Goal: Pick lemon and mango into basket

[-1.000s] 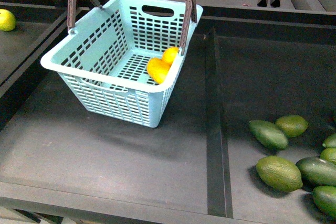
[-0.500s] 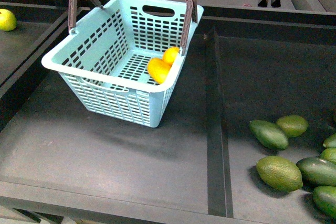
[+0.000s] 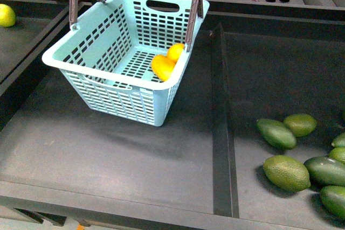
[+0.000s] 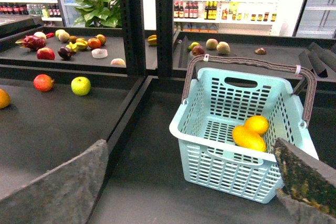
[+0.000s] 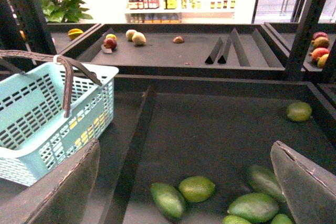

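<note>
Status of task: by the look of it, complete. Both fruits lie inside the basket [image 3: 116, 98], and nothing of the job appears left to do.

Item, far left bay: one yellow-green round fruit [image 3: 6, 15] on the dark shelf, well apart from the basket (not part of the job).

Item, centre bay: aqua lattice basket with its brown ribbed handle [image 3: 191, 17] raised, standing on the dark shelf floor [image 3: 108, 160]. Contents, two pieces, touching each other against the basket's right wall:
- mango [image 3: 162, 67], orange-yellow, nearer the viewer;
- lemon [image 3: 176, 51], bright yellow, just behind it.
The rest of the basket floor is bare.

Item, right bay, beyond the black divider [image 3: 221, 133]: a cluster of dark and lighter green oval fruits [image 3: 285, 173], loose on the shelf, in no container.

Item, left gripper [image 4: 189, 192]: released, pads spread wide, holding nothing, drawn back from the basket.

Item, right gripper [image 5: 184, 192]: likewise released and empty, hanging above the green fruits.
</note>
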Tool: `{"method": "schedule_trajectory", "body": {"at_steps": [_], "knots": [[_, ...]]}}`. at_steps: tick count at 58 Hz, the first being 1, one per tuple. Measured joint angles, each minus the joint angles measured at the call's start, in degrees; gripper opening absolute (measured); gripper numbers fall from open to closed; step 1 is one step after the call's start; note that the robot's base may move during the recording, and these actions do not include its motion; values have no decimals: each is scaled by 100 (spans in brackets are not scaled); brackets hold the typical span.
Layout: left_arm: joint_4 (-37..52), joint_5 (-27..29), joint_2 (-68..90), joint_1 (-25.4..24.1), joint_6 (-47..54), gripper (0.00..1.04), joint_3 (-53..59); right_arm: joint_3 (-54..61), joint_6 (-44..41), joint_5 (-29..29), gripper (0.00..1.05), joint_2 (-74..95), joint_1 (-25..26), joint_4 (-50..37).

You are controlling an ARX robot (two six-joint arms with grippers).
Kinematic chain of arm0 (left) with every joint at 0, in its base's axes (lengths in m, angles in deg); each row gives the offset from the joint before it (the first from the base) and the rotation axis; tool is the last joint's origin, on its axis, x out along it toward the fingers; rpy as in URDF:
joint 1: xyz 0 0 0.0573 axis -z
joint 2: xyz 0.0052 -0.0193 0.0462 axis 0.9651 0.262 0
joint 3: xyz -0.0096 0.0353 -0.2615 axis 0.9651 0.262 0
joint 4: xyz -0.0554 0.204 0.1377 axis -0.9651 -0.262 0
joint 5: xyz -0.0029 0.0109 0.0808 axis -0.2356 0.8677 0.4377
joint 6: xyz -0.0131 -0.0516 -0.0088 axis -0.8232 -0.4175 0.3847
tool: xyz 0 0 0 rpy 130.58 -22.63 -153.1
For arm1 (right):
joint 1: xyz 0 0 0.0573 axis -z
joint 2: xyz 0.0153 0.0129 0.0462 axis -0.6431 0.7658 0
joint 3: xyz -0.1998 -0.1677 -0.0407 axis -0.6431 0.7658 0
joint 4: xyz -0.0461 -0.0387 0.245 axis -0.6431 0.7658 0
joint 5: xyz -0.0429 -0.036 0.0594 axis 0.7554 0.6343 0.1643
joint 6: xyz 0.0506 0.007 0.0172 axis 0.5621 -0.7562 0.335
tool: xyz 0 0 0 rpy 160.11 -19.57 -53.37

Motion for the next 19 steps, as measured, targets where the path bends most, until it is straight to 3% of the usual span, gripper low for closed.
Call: {"method": "schedule_trajectory", "body": {"at_steps": [19], "knots": [[0, 0, 0, 0, 9, 98, 0, 0, 0, 0, 96, 0, 0, 0]]}}
